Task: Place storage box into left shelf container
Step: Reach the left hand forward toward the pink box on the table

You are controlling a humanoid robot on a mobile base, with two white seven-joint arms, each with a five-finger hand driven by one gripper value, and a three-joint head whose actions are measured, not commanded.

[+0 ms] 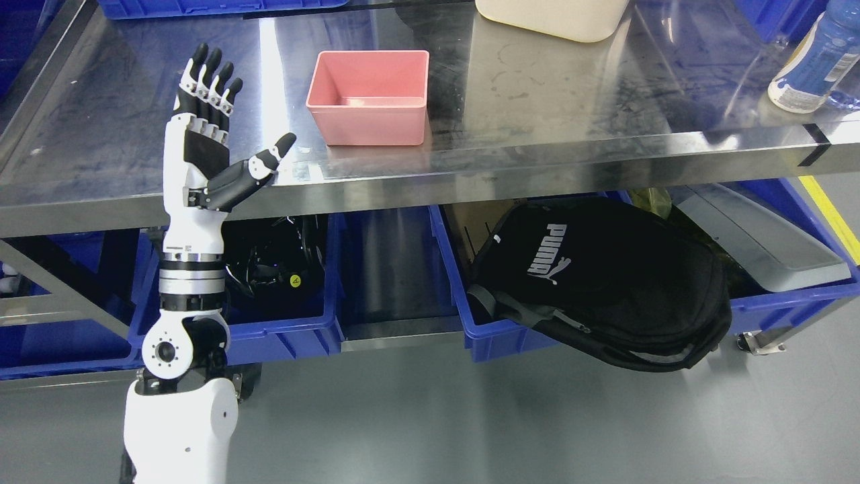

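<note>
Pink storage box (369, 97) upright and open-topped on the steel bench (537, 128), a little left of centre, close to the front edge, nothing visible inside it

Left hand (213, 138) raised at the left of the bench, over its front edge, palm turned toward the box, four fingers (209, 84) straight and held close together pointing away from the camera, thumb (259, 168) stretched out sideways toward the box; holding nothing, near the box but apart from it, thumb tip short of the box's lower left corner

White forearm (191, 249) rising from the lower left past the bench edge

Cream-coloured container (551, 17) at the far edge of the bench, cut off by the top of the frame, behind and to the right of the box; blue-and-white bottle (816, 64) at the far right of the bench, well apart from the box

Blue bins on the lower shelf under the bench: left blue bin (282, 336) just beside the forearm holding dark tangled items, hard to make out; right blue bin (497, 333) holding a black backpack (605, 282) that spills over its front rim; grey flat object (759, 245) lying in the bin area at the far right

Grey floor (470, 423) in front
</note>
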